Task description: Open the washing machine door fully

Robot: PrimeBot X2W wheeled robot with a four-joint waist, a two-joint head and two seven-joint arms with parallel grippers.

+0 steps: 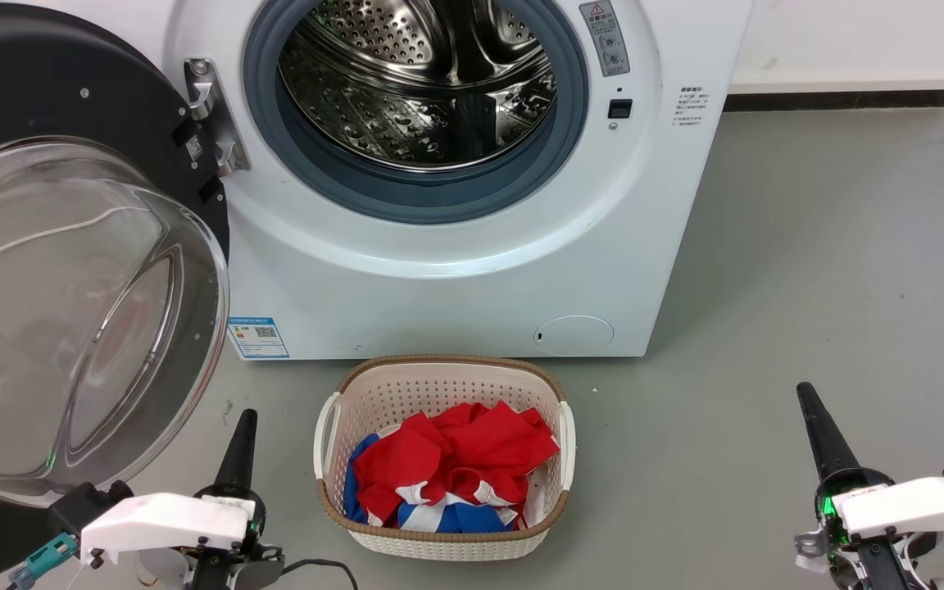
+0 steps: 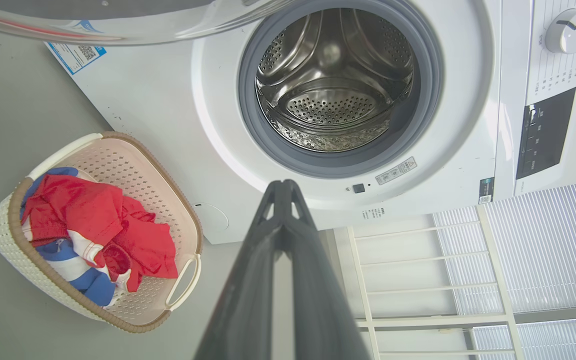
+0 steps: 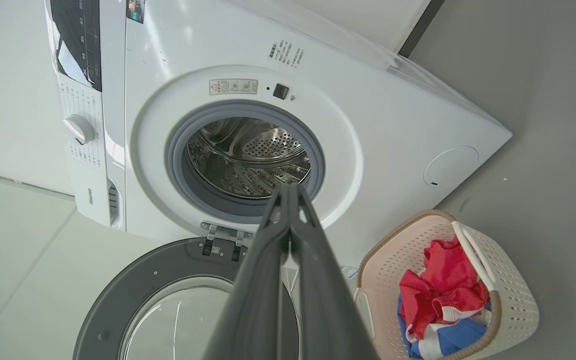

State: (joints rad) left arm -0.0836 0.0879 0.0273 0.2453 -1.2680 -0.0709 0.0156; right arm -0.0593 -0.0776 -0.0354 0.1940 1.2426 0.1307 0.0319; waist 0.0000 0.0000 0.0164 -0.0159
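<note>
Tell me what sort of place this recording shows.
Probably a laundry corner, or a mock-up of one: a white front-loading washing machine with its door swung open, and a basket holding red and blue clothes on the grey floor.

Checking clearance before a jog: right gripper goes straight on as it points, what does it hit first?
Likely the washing machine: the right gripper, jaws shut, aims at the rim of the drum mouth, about at the grey gasket. The way to it looks free; depth is unclear.

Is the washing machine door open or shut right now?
Open. The door stands swung wide to the left on its hinge, clear of the washing machine, and the bare steel drum is exposed.
</note>
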